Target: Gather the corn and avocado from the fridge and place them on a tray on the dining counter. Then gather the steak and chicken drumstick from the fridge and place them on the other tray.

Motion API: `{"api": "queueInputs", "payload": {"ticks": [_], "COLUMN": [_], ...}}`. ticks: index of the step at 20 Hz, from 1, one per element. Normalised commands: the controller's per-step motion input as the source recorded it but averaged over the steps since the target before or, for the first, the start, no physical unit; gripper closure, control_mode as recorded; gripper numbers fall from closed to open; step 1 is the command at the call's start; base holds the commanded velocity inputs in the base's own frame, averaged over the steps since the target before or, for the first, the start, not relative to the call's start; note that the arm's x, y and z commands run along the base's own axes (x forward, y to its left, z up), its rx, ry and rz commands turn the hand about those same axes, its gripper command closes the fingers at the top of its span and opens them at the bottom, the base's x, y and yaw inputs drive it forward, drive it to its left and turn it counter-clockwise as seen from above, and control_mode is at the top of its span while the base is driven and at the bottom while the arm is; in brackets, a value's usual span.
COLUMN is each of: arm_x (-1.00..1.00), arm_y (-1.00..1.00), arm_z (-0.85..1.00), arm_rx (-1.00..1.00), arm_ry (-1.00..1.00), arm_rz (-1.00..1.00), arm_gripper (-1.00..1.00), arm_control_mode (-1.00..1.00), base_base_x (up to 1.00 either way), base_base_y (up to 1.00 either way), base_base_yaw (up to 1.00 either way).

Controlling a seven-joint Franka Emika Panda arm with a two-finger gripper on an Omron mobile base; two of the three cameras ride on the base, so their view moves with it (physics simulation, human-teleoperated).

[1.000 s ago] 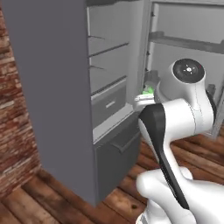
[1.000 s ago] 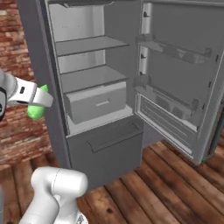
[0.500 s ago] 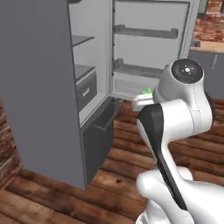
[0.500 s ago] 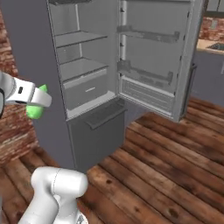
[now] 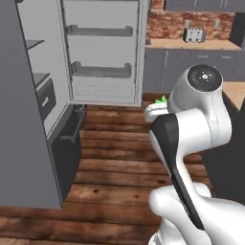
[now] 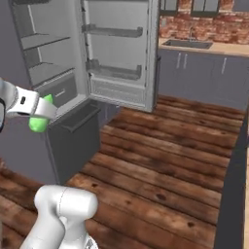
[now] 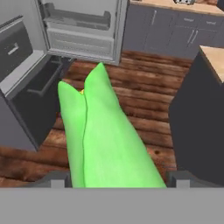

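1. One corn (image 7: 103, 135), green husk with a speck of yellow near the tip, clamped between the two gripper (image 7: 118, 180) fingers; jaws wide apart, closed on the cob.
2. Husk runs away from the camera in the hand view, tip over the wood floor (image 7: 144, 103).
3. Right base view: corn (image 6: 40, 118) sticking out past the white wrist at the left edge, in front of the fridge's lower drawer (image 6: 73, 141).
4. Left base view: just a green husk tip (image 5: 161, 100) peeking above the white arm, beside the big round joint.
5. One fridge (image 6: 46, 78), door (image 6: 119, 48) swung fully open. Two door bins plus one lower rack on the door's inside, counted in the left base view.
6. Fridge interior: two shelves visible in the right base view, one crisper drawer below them, nothing identifiable on them.
7. One bottom freezer drawer (image 5: 67, 143), shut.
8. One run of grey base cabinets (image 6: 204, 80) along the brick back wall, wood-coloured top.
9. One sink (image 6: 188, 44) set into that top, right base view.
10. One toaster (image 5: 194, 33) on the same top, left base view.
11. One dark counter block (image 7: 197, 113) with a light wood top at the right of the hand view, well apart from the fridge.
12. Corn not touching floor, fridge or counter; held in the air.
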Motion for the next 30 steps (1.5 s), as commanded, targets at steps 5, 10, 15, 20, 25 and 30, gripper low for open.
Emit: {"api": "queueInputs", "payload": {"ticks": [5,10,15,20,25,30], "arm_x": [0.0,0.0,0.0,0.0,0.0,0.0], "arm_y": [0.0,0.0,0.0,0.0,0.0,0.0], "arm_z": [0.0,0.0,0.0,0.0,0.0,0.0], "arm_rx": [0.0,0.0,0.0,0.0,0.0,0.0], "arm_ry": [0.0,0.0,0.0,0.0,0.0,0.0], "arm_rz": [0.0,0.0,0.0,0.0,0.0,0.0], "arm_gripper": [1.0,1.0,1.0,1.0,1.0,1.0], "arm_control_mode": [1.0,1.0,1.0,1.0,1.0,1.0], "base_base_x": [-0.66,-0.44,-0.24,-0.08,-0.02,0.0], "base_base_y": [-0.69,-0.99,-1.0,-1.0,-1.0,-1.0], "base_base_yaw": [-0.38,-0.28,-0.21,-0.18,-0.16,-0.13]}}
